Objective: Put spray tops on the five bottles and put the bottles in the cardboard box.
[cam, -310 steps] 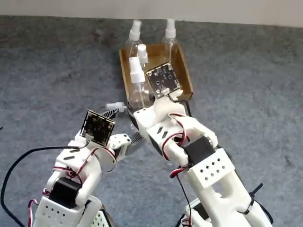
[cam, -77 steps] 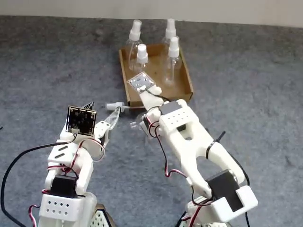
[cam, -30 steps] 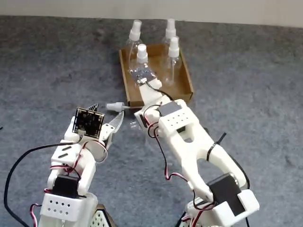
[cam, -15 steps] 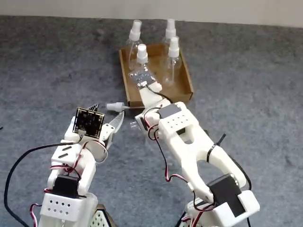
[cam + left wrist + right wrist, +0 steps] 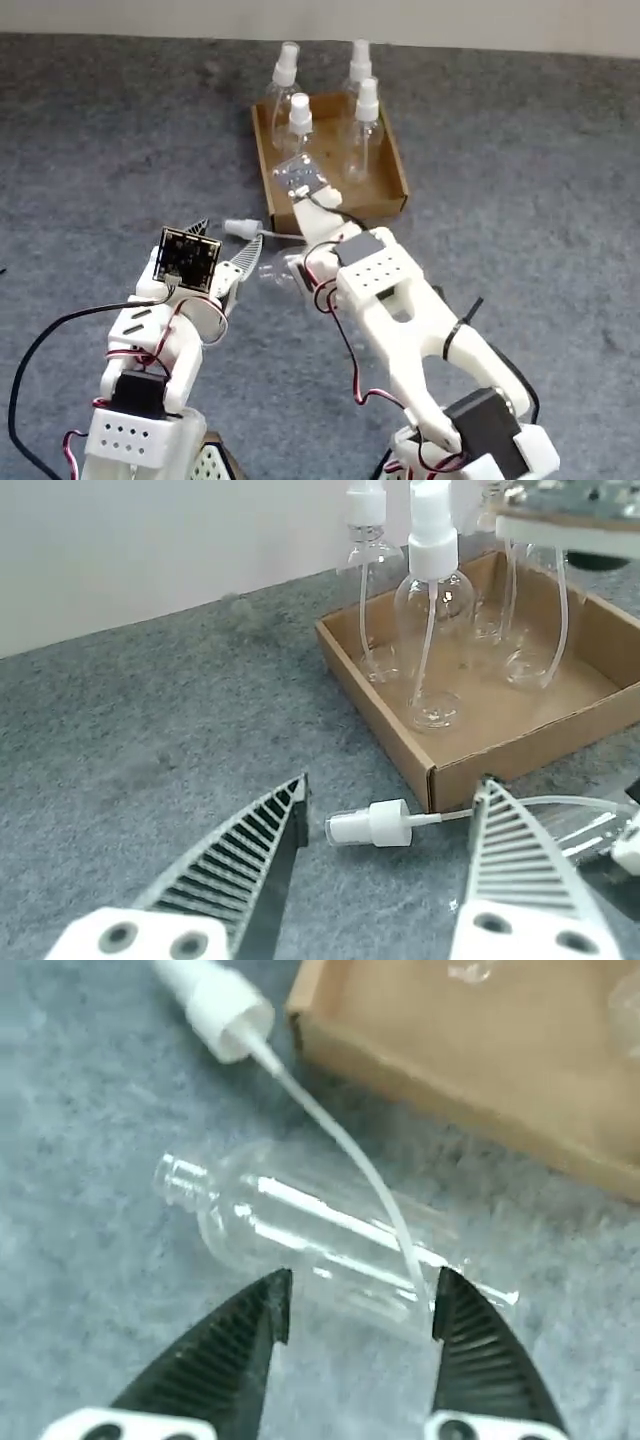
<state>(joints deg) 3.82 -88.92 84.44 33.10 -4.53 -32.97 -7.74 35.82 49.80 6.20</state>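
Observation:
An uncapped clear bottle (image 5: 320,1235) lies on its side on the grey carpet just in front of the cardboard box (image 5: 480,1030). My right gripper (image 5: 360,1295) hovers open over it, one fingertip near each side of its body. A loose white spray top (image 5: 215,1000) lies beside the box, its thin tube draped across the bottle. My left gripper (image 5: 392,792) is open low over the carpet, with the spray top (image 5: 370,825) between its fingers. In the high view the bottle (image 5: 275,272) lies between the arms and the spray top (image 5: 240,226) by the left gripper (image 5: 222,240).
Several clear bottles with spray tops (image 5: 300,125) stand upright in the cardboard box (image 5: 395,160) at the back of the carpet. The box's front wall (image 5: 480,750) is close behind the loose spray top. Open carpet stretches to the left and right.
My right arm has come down towards the carpet, and the lying bottle now shows further left of it. The left arm has stayed put.

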